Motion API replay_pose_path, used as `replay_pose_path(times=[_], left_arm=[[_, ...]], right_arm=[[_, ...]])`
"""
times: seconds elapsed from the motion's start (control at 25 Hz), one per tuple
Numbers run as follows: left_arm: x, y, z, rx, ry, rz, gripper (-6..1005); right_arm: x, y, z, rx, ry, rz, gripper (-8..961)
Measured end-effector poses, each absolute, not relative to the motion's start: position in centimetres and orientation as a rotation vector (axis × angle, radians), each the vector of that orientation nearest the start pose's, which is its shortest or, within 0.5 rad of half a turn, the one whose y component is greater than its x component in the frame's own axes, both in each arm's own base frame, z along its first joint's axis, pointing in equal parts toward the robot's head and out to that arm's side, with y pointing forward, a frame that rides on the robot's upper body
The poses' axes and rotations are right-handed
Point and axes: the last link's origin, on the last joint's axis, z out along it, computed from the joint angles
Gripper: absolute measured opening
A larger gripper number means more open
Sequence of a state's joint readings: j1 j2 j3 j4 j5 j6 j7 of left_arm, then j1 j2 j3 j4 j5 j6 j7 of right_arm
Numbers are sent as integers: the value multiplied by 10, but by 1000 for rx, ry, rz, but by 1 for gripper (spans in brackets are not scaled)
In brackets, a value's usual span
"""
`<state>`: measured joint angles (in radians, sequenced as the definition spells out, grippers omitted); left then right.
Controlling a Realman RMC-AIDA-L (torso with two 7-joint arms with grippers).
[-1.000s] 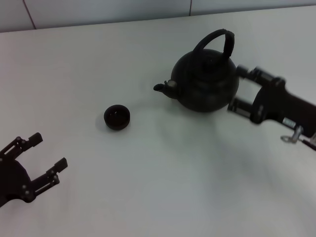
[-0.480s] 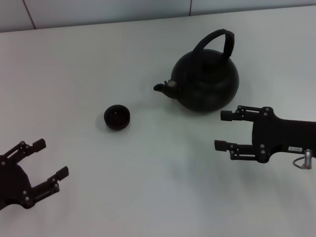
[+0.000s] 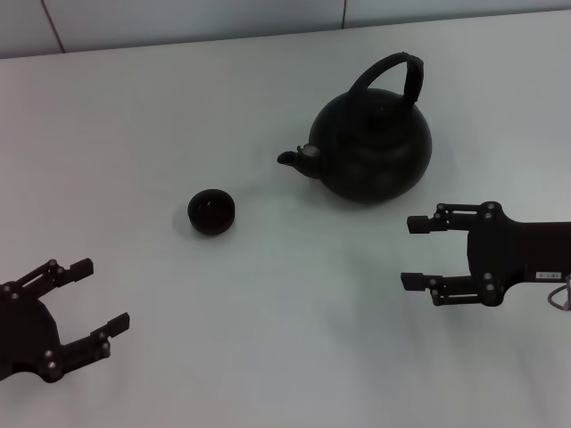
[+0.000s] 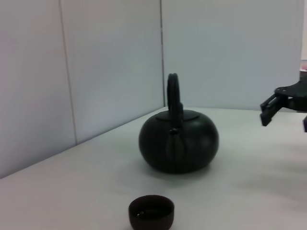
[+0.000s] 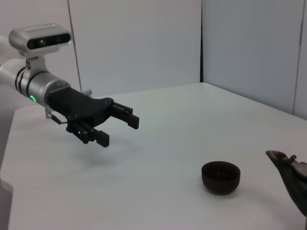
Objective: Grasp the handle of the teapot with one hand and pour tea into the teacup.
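The matte-black teapot (image 3: 375,152) stands upright at the back right of the white table (image 3: 285,357), its spout pointing left. Its arched handle (image 3: 409,76) rises free over the lid, with nothing holding it. The small dark teacup (image 3: 211,211) sits to the left of the spout, apart from the pot. My right gripper (image 3: 411,253) is open and empty in front of the teapot, clear of it. My left gripper (image 3: 101,294) is open and empty at the front left, well short of the cup. The left wrist view shows the teapot (image 4: 178,143) behind the teacup (image 4: 151,212).
A pale panelled wall (image 3: 178,18) runs along the table's far edge. The right wrist view shows my left gripper (image 5: 119,132), the teacup (image 5: 220,177) and the tip of the teapot's spout (image 5: 283,160).
My right gripper has drawn back from beside the teapot's right flank to a spot in front of it, still open. My left gripper has shifted slightly toward the table's near edge.
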<state>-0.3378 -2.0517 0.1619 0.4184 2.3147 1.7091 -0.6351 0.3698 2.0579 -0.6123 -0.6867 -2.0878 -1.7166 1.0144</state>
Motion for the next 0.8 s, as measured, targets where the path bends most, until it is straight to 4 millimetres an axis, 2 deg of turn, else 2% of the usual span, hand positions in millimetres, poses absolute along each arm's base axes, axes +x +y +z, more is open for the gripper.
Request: replay_pose_path(times=[0.32, 0.8], left_arm=[[-341, 231, 3, -2633, -255, -676, 800], [-340, 232, 6, -2646, -244, -681, 800]], right_arm=[[310, 273, 15, -2755, 282, 604, 730], [306, 278, 14, -2750, 266, 602, 731]])
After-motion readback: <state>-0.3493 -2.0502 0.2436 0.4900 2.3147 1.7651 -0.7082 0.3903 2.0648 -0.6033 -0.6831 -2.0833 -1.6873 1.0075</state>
